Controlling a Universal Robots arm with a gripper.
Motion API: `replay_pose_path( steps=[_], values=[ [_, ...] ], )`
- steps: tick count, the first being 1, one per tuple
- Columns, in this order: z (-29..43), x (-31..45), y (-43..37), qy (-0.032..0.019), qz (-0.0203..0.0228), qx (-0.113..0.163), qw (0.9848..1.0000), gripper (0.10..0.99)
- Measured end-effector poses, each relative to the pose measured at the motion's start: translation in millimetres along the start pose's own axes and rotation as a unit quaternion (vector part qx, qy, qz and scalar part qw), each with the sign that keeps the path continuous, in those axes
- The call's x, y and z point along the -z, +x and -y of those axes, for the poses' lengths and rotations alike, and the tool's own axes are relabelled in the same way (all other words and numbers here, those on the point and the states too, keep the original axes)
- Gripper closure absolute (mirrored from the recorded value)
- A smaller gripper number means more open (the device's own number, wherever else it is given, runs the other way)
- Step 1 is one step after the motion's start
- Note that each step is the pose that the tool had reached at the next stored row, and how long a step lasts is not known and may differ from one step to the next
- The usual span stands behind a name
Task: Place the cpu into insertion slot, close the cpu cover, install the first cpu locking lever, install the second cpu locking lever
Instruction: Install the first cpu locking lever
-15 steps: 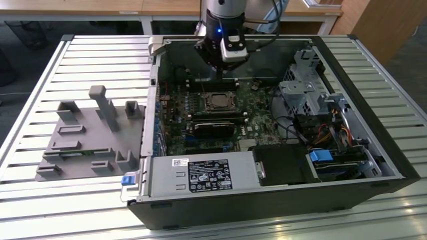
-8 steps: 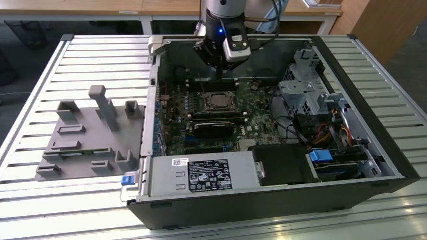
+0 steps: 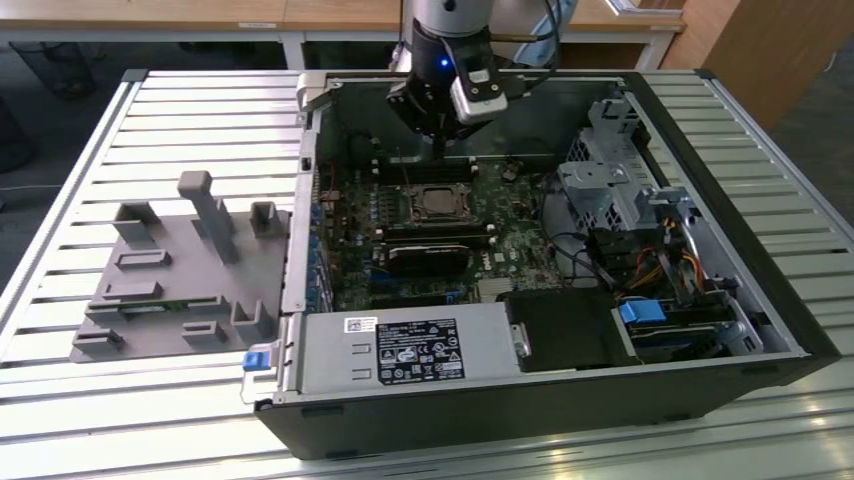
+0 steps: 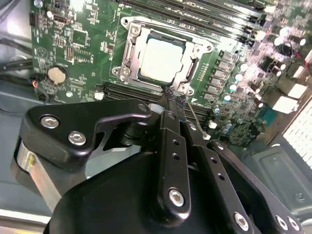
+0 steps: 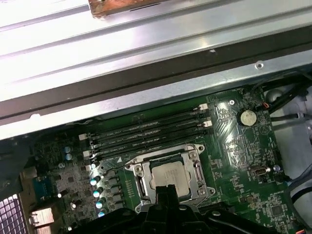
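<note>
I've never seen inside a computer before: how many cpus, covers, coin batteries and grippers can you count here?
cpu: 1
cover: 1
coin battery: 1
gripper: 1
Total: 4

cpu point(image 4: 162, 58) beneath cpu cover point(image 4: 194, 67)

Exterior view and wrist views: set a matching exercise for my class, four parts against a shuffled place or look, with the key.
1 cpu
2 cpu cover
3 coin cell
4 grey holder

A on the slatted table beside the case
B flat silver-grey square
C round disc on the green board
D windowed metal frame, lying flat

Pairs: 1-B, 2-D, 3-C, 4-A
</note>
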State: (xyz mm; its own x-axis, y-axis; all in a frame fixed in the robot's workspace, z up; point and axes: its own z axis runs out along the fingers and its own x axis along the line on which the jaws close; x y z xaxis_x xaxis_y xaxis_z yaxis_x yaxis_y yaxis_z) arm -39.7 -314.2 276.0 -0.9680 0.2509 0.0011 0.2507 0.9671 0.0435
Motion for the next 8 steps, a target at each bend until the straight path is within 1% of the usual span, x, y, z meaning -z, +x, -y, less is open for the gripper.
replay_pose_path(
  steps=[3,6,8],
  values=[
    [0.0,-0.1,-0.1,0.0000,-0.0011,0.027,0.9996,0.980],
    [0.0,-0.2,-0.1,-0.0001,-0.0022,0.052,0.9987,0.980],
    [0.0,-0.3,0.0,-0.0002,-0.0027,0.063,0.9980,0.980]
  ],
)
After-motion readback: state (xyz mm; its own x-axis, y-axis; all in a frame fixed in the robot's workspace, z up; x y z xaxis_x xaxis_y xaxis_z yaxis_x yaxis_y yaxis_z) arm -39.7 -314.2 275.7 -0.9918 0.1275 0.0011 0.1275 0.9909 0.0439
